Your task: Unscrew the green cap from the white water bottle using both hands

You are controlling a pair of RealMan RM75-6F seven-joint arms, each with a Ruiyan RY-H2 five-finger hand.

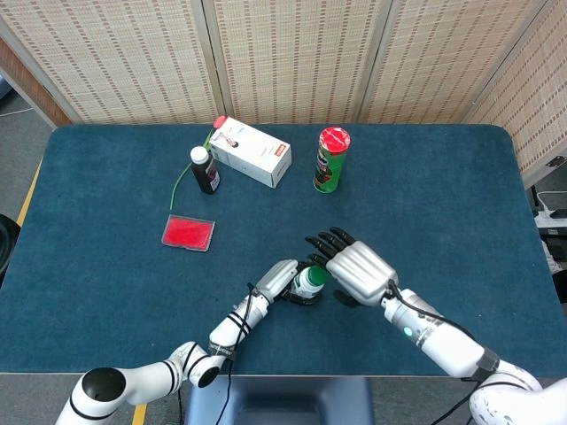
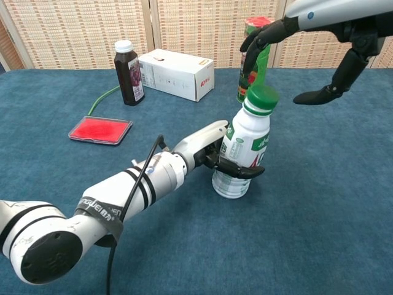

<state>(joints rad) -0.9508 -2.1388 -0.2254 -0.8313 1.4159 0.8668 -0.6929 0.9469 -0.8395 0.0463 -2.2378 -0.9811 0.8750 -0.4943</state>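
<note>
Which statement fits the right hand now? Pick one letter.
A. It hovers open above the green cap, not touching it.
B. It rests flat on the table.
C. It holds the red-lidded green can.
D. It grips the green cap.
A: in the chest view the right hand hangs with fingers spread, above the green cap of the white plastic water bottle, clear of it.

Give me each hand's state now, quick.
Left hand: holding the bottle.
Right hand: open, above the cap, holding nothing.

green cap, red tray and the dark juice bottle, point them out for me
green cap (image 2: 262,98), chest view, its side wall
red tray (image 2: 100,130), chest view, middle of its top face
dark juice bottle (image 2: 129,78), chest view, its labelled body
</note>
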